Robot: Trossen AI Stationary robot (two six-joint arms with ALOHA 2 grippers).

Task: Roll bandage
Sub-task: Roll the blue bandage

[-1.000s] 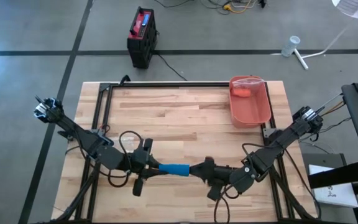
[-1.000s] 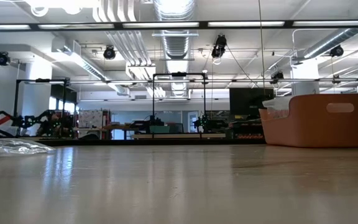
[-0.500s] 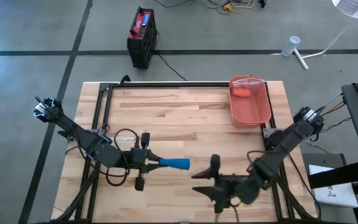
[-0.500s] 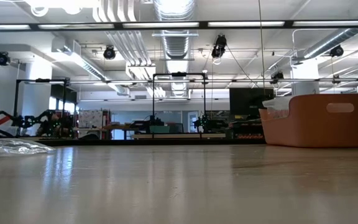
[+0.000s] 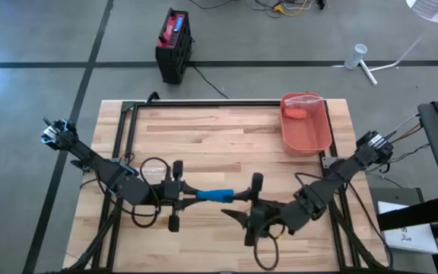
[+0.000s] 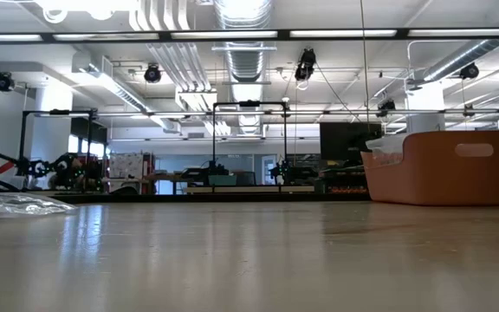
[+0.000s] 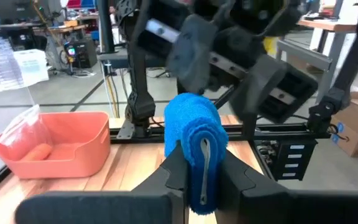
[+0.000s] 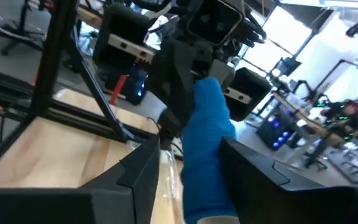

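High view: wood table (image 5: 226, 137), grey floor; left claw (image 5: 194, 194) grips bandage (image 5: 217, 195) (right claw (image 5: 243, 199) open).

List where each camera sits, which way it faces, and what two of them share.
High: overhead, looking straight down; both arms, blue bandage roll, orange bin.
Low: table height, level across the table; no arm shows.
Left wrist: on the left arm, facing the roll past the left gripper.
Right wrist: on the right arm, facing the roll between the right gripper fingers.
Shared: both wrist views show the roll.
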